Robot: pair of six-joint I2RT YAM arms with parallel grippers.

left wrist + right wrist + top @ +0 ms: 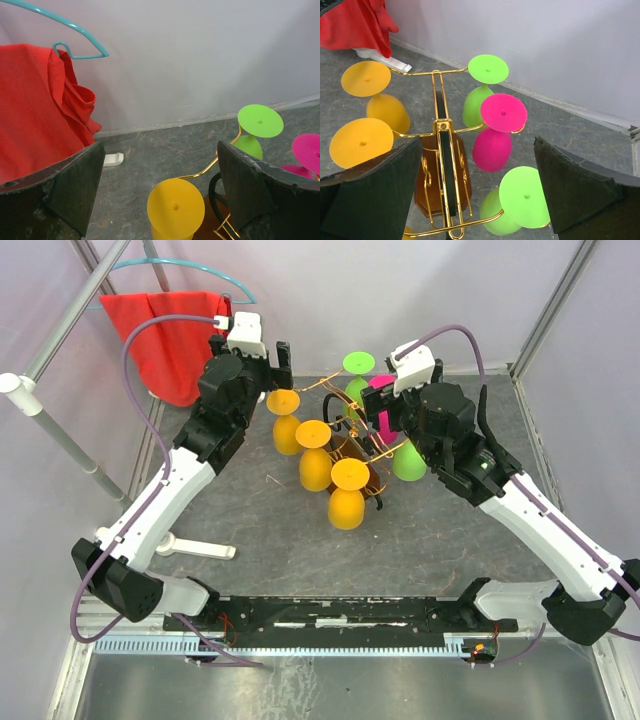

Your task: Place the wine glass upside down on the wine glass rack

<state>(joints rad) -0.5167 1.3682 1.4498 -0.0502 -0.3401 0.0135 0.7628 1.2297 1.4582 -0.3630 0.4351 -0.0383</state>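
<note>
Just ahead of the right gripper (478, 150), jaws spread wide and empty, the green wine glass (522, 197) hangs bowl-down on the wine glass rack (442, 125). Looks like light, stiff, slick plastic, so I'd pinch the stem. Left gripper (161, 150) gapes empty too.

This looks like a robotics lab test cell: plain white walls (200, 60), bare metal frame poles (80, 452) and a black mounting rail (340, 612) on a grey table (270, 540).
</note>
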